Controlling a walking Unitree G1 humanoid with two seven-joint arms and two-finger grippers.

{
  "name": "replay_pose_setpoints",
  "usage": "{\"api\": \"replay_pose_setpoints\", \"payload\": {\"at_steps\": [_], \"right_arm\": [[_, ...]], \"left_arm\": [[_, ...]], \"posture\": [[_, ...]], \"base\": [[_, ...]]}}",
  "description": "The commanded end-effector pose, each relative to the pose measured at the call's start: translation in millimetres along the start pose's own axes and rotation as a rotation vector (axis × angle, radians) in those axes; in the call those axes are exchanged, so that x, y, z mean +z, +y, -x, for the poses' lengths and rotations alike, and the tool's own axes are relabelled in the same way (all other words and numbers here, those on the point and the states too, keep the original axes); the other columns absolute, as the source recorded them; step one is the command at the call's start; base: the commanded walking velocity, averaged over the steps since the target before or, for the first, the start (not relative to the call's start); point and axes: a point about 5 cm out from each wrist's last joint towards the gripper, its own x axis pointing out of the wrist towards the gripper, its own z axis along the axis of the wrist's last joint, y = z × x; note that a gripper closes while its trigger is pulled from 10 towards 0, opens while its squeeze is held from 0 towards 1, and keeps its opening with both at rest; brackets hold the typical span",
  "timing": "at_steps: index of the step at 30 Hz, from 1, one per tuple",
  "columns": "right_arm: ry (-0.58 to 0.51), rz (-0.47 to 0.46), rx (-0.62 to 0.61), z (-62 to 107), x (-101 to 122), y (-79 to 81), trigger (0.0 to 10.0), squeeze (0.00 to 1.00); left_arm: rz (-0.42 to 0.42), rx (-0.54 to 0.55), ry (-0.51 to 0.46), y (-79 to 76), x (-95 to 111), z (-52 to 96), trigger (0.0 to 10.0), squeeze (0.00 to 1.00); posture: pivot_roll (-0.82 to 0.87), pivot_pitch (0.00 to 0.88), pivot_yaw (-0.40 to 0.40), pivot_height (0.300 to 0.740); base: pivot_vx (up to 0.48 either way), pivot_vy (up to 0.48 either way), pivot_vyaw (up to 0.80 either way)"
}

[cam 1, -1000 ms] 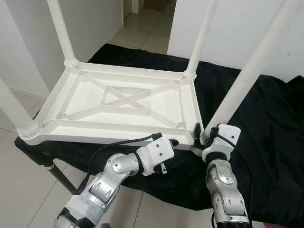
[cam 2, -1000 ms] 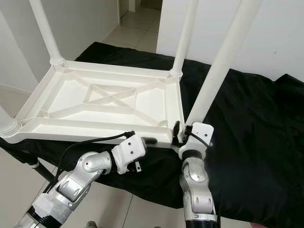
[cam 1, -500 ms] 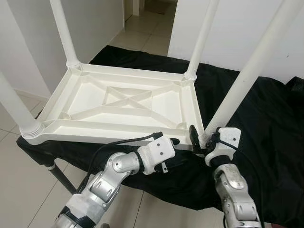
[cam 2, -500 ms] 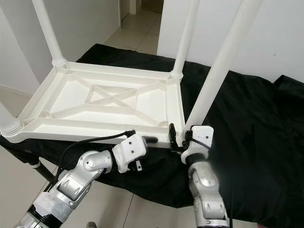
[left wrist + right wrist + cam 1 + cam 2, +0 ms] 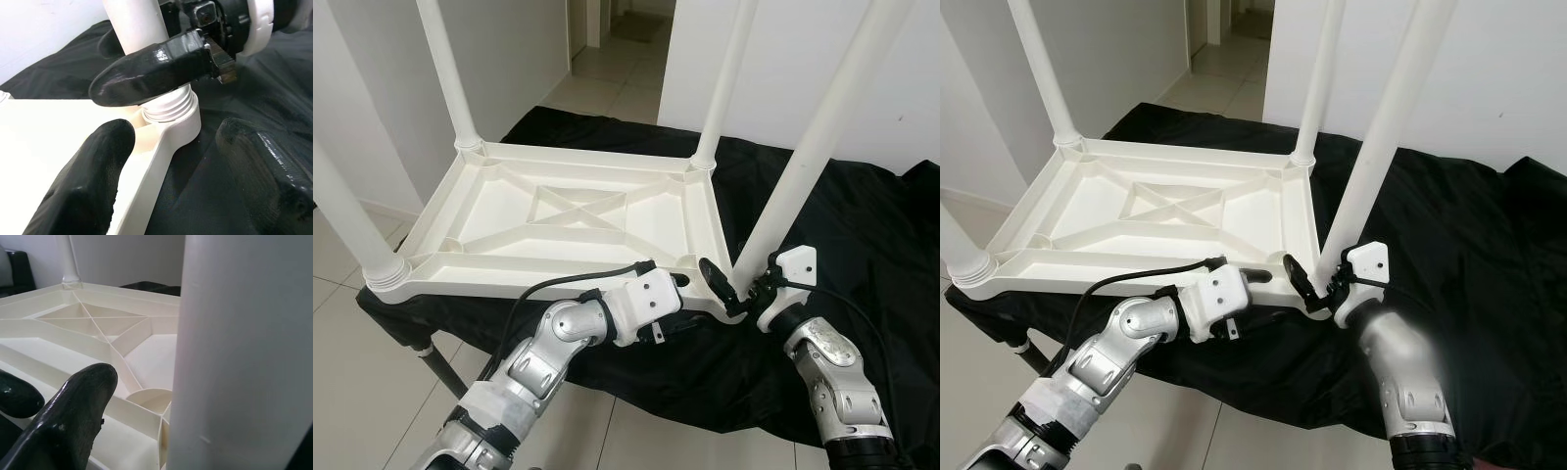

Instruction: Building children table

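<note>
A white plastic children's table [image 5: 538, 279] lies upside down on a black cloth [image 5: 862, 225], its legs pointing up. My right gripper [image 5: 734, 291] sits at the foot of the near right leg [image 5: 803, 157], where it enters the corner socket [image 5: 183, 115]. It is open, and one black finger [image 5: 73, 421] stands a little off the leg [image 5: 239, 352]. My left gripper [image 5: 176, 134] is open at the near rim beside that corner. One of its fingers [image 5: 83, 186] is over the underside, the other [image 5: 264, 176] over the cloth.
The cloth covers a low stand with a dark metal leg [image 5: 440, 367] at the near left. White walls stand close on both sides, with a tiled hallway [image 5: 617, 64] beyond the table. Light floor tiles [image 5: 352, 392] lie below the front edge.
My right forearm has swung out to the right and its wrist has turned, so one finger now stands away from the leg. The left gripper has crept closer to the corner.
</note>
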Motion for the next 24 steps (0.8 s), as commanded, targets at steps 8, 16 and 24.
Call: {"api": "replay_pose_setpoints", "payload": {"at_steps": [8,16,24], "right_arm": [[-0.008,-0.017,0.089,-17.2,-5.9,-0.6,0.0,0.0],[-0.007,-0.021,0.088,-14.7,-6.4,-2.8,2.9,0.0],[0.001,-0.008,0.054,-10.2,-6.4,0.4,10.0,0.0]], "left_arm": [[-0.019,-0.035,0.005,2.7,-1.3,0.9,10.0,0.0],[-0.013,-0.039,0.001,0.0,-1.7,-0.8,10.0,0.0],[-0.002,-0.036,0.0,0.4,-1.8,1.3,10.0,0.0]], "posture": [[-0.04,0.0,-0.033,0.74],[-0.05,0.004,-0.032,0.74],[-0.06,0.047,-0.028,0.74]], "base": [[0.0,0.0,0.0],[0.0,0.0,0.0],[0.0,0.0,0.0]]}}
